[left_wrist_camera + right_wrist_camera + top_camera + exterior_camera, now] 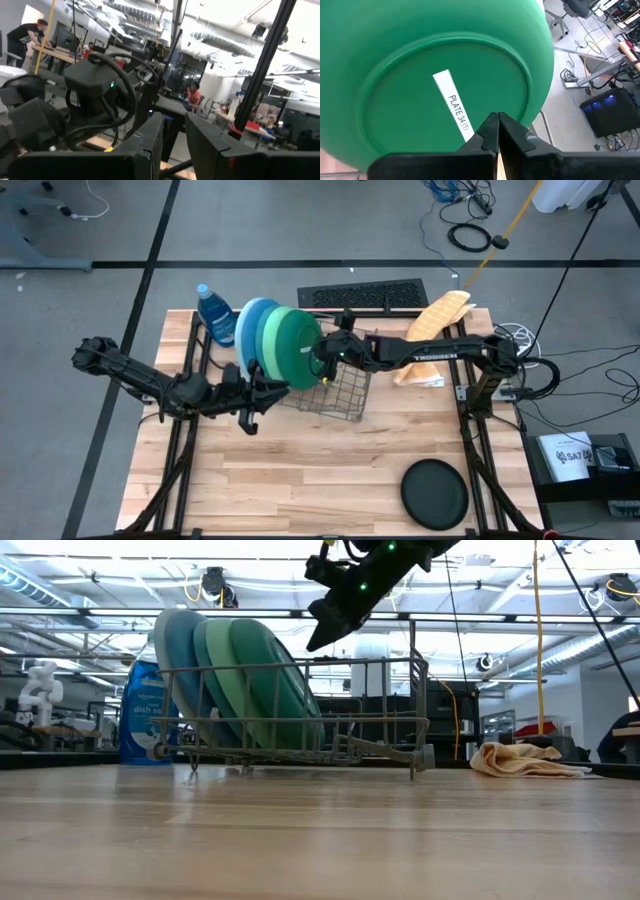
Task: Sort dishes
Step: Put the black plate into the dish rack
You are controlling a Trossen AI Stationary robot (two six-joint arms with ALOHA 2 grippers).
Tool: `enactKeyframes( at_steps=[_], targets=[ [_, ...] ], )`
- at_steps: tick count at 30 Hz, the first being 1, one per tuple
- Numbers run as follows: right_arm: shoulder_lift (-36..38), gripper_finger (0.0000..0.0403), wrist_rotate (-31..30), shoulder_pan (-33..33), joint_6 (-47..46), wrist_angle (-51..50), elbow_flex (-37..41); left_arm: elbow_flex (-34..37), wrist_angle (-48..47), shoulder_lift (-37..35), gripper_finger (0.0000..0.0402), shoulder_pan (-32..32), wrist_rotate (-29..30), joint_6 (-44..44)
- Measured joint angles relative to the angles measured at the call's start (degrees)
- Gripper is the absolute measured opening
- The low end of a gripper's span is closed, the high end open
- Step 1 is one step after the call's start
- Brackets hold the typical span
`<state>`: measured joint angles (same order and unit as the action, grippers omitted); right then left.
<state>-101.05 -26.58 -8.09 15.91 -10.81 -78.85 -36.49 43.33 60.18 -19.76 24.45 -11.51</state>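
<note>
Plates (272, 340) stand racked; black plate (434, 492) remains on the table (320, 470); right gripper (322, 358) fingers closed empty, left gripper (262, 388) fingers slightly parted, empty.

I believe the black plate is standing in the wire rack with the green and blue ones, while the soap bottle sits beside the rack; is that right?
Not quite. The black plate lies flat on the table, well apart from the wire rack, as the high view shows. The green plate and blue ones do stand in the rack, and the soap bottle sits beside it.

A grey floor (300, 230) crossed by dark lines surrounds the table, with exposed ceiling ducts (220, 40) overhead.
</note>
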Motion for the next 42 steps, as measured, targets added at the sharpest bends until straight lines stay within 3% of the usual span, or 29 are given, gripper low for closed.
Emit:
enactKeyframes(
  at_steps=[4, 9, 13, 17, 20, 28, 35, 42],
  targets=[
    [2.1, 0.0002, 0.0, 2.3, 0.4, -1.0, 0.1, 0.0, -2.8, 0.0, 0.0084, -0.6, 0.1, 0.2],
    [11.4, 0.0038, 2.5, 7.8, -1.3, -6.3, 0.0, 0.0, -6.7, 0.0, 0.0084, -1.8, 0.2, 0.4],
    [20.3, 0.0090, 4.3, 13.1, -8.6, -21.7, 0.0, 0.0, -10.3, 0.0, 0.0084, -3.3, 0.2, 0.3],
    [27.3, 0.0136, 16.8, 19.6, -21.6, -40.7, -0.1, 0.0, -14.7, 0.0, 0.0084, -5.8, 0.2, 0.3],
    [29.0, 0.0146, 18.4, 26.8, -33.9, -49.2, -0.1, 0.0, -18.0, 0.0, 0.0084, -7.4, 0.1, 0.3],
    [24.3, 0.0136, 18.0, 42.3, -53.1, -56.7, 0.0, 0.0, -20.5, 0.2, 0.0084, -10.1, 0.5, 1.9],
    [15.0, 0.0141, 18.0, 47.9, -62.3, -56.9, 0.0, 0.0, -20.2, 0.2, 0.0084, -11.2, 2.9, 3.3],
    [4.5, 0.0148, 27.7, 50.7, -70.7, -47.0, 0.0, 0.0, -20.1, 0.2, 0.0084, -11.3, 3.0, 3.0]
  ],
)
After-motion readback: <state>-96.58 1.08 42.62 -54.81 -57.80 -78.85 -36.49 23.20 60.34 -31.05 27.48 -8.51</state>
